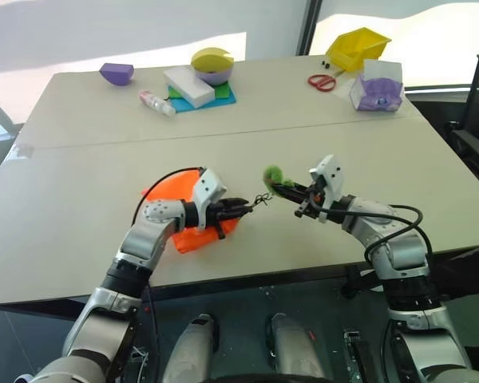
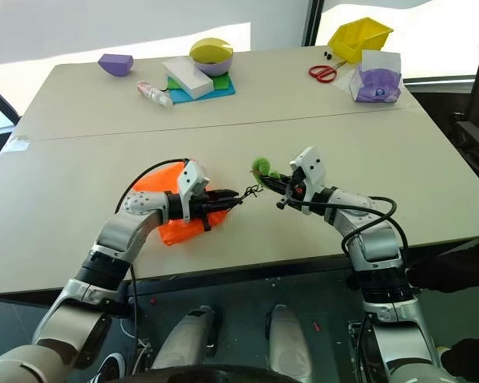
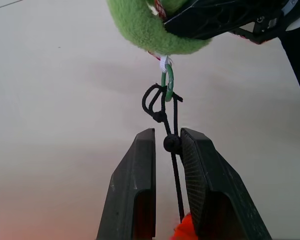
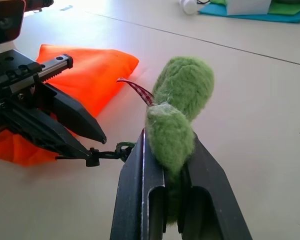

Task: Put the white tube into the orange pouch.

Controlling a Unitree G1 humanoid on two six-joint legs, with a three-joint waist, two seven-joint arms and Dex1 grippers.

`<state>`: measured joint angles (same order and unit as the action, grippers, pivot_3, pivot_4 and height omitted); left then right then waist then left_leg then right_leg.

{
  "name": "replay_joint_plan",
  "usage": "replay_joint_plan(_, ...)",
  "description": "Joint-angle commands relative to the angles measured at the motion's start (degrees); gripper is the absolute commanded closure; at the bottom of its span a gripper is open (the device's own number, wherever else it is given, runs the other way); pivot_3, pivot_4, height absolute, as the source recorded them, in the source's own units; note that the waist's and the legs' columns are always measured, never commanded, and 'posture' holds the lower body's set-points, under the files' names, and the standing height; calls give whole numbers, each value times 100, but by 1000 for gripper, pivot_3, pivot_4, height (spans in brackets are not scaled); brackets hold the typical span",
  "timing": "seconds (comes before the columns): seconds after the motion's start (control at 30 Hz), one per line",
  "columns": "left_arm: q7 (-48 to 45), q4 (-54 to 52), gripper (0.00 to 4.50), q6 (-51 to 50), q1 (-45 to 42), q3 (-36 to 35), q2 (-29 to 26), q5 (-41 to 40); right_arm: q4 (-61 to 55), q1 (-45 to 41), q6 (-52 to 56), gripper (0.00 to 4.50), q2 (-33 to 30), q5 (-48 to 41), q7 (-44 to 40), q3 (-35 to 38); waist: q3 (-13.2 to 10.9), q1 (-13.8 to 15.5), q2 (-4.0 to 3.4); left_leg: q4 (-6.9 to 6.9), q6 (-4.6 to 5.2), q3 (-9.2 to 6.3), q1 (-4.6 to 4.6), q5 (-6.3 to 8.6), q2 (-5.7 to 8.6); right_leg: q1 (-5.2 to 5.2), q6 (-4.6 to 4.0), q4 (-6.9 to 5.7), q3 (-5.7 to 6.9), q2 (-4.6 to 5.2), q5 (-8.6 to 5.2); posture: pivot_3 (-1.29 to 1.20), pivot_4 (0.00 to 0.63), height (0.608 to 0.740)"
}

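1. Left tool (image 3: pixel 167 150) is slightly open around the black cord (image 3: pixel 176 180), right at its small bead, fingers nearly together around it.
2. Right tool (image 4: pixel 172 160) is clamped tight on a fuzzy green plush charm (image 4: pixel 180 110), held up over the worktop (image 1: pixel 80 175) just across from the left tool.
3. Between the two tools, the cord's knot meets the small green ring (image 3: pixel 167 82), which hangs from the plush.
4. Orange pouch (image 1: pixel 180 195) lies flat on the near half of the worktop, under and behind the left wrist, cord running out from it.
5. White tube: on the far half of the worktop, just left of the white block.
6. Far side now: the white tube (image 1: pixel 156 102), a white block (image 1: pixel 188 86) on a teal sheet, a yellow-and-purple bowl (image 1: pixel 212 65), a purple wedge (image 1: pixel 116 73), red scissors (image 1: pixel 322 81), a yellow bin (image 1: pixel 357 46), a clear bag (image 1: pixel 378 88) with purple contents.
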<state>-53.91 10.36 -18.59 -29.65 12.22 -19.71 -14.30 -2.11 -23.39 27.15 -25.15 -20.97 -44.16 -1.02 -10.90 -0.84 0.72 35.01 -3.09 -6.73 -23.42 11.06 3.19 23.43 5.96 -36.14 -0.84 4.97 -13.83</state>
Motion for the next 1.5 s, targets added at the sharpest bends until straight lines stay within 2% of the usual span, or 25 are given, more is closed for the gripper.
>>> replay_joint_plan(0.03,-90,-228,3635,159,12,-22,26,-41,-249,-69,-122,4500,3,-6,25,25,0,4,0,0,0,0,0,0,0,0,-4,0,0,0,-2,0,150,740)
replay_joint_plan(0.07,-81,-256,3635,142,9,-62,59,-88,-264,-58,-123,4500,5,-7,29,23,0,5,0,0,0,0,0,0,0,0,-6,0,0,0,-3,0,150,740)
replay_joint_plan(0.1,-43,-218,3407,266,-17,-65,72,-23,-271,-51,-123,4500,4,-4,30,20,0,5,0,0,0,0,0,0,0,0,-6,1,0,1,-3,0,150,740)
replay_joint_plan(0.2,-39,-138,2437,480,-19,-3,12,158,-284,-56,-117,4500,4,-22,28,3,0,5,0,0,0,0,-1,0,-1,0,-6,1,0,1,-3,0,150,740)
replay_joint_plan(0.47,-263,-55,2437,-88,-126,374,-113,404,-237,-117,-156,4500,10,-6,33,-15,0,4,0,0,0,0,-1,0,0,-1,-6,1,0,1,-4,0,150,740)
replay_joint_plan(0.63,-201,161,2437,-262,-350,312,45,375,-290,-74,-163,4500,29,-13,57,-23,0,-4,0,0,0,0,0,0,1,-1,-3,1,0,0,-4,0,150,740)
replay_joint_plan(0.73,-328,171,3307,-363,-331,377,8,387,-316,-59,-157,4500,34,-7,80,-36,0,-12,0,-2,0,0,0,0,0,0,4,1,0,0,0,0,150,740)
replay_joint_plan(0.8,-347,131,4222,-479,-303,327,10,325,-336,-49,-153,4500,33,-4,91,-44,0,-9,0,-2,0,-1,0,0,0,1,4,1,1,-1,0,0,150,740)
replay_joint_plan(1.17,-338,185,4222,-356,-328,246,-33,385,-303,-80,-188,4500,26,18,101,-57,0,-9,0,-1,0,0,0,0,-1,0,-2,1,0,0,-3,0,150,740)
replay_joint_plan(1.23,-373,138,4373,-336,-294,269,-76,404,-284,-89,-198,4500,25,33,100,-55,0,-10,0,-2,0,0,0,0,-1,0,-3,1,0,0,-4,0,150,740)
replay_joint_plan(1.37,-624,-259,4373,-364,-269,362,-407,449,-94,-170,-319,4500,0,72,196,110,0,-29,0,-3,0,0,0,0,-2,2,-4,1,0,0,-4,0,150,740)
replay_joint_plan(1.5,-1133,-1123,4373,-1029,-314,430,-1042,220,152,-287,-463,4500,-33,99,349,287,-3,-19,-1,-4,0,-1,-1,0,-2,3,-6,1,0,-1,-5,0,150,740)
